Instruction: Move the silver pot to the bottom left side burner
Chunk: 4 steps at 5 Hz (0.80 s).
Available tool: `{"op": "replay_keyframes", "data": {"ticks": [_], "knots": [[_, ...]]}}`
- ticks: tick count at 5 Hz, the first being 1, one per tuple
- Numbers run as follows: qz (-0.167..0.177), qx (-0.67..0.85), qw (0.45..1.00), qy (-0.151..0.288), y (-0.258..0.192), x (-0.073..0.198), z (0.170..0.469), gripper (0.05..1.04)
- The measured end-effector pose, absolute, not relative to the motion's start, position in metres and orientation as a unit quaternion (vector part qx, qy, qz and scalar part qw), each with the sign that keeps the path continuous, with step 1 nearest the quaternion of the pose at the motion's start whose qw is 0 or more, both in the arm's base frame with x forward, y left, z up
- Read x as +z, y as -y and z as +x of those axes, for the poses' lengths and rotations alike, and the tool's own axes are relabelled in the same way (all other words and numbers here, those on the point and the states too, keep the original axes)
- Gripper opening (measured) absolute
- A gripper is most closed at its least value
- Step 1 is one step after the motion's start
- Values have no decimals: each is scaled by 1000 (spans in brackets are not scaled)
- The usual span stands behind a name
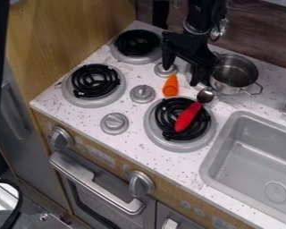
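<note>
- Arm in from top edge, pincer (180,75) hanging down, fingers spread.
- Held just beside pot (235,70), near carrot (170,86).

Burners (95,81): three. Countertop knobs (114,123): three. Pot (233,71), carrot (170,85), spoon (187,117), sink (253,156): one each.

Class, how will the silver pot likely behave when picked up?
The pot is probably stiff and light, its metal wall looking thin. Its smooth, shiny side may slip in the jaws. Held by one handle, it would likely tip.
</note>
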State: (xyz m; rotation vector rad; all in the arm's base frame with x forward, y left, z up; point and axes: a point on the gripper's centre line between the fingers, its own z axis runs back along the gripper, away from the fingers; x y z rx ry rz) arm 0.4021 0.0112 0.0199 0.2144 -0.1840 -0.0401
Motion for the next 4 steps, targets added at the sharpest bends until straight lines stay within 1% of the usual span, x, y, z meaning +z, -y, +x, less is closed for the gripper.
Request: {"op": "replay_keyframes", "data": {"ticks": [1, 2, 3, 4], "knots": [[107, -21, 992, 70, -12, 4, 397, 1001], [108, -29, 991, 68, -11, -6, 410, 1001], [116, -32, 990, 79, -11, -4, 430, 1001], [118, -37, 986, 108, -6, 5, 450, 1001]]}}
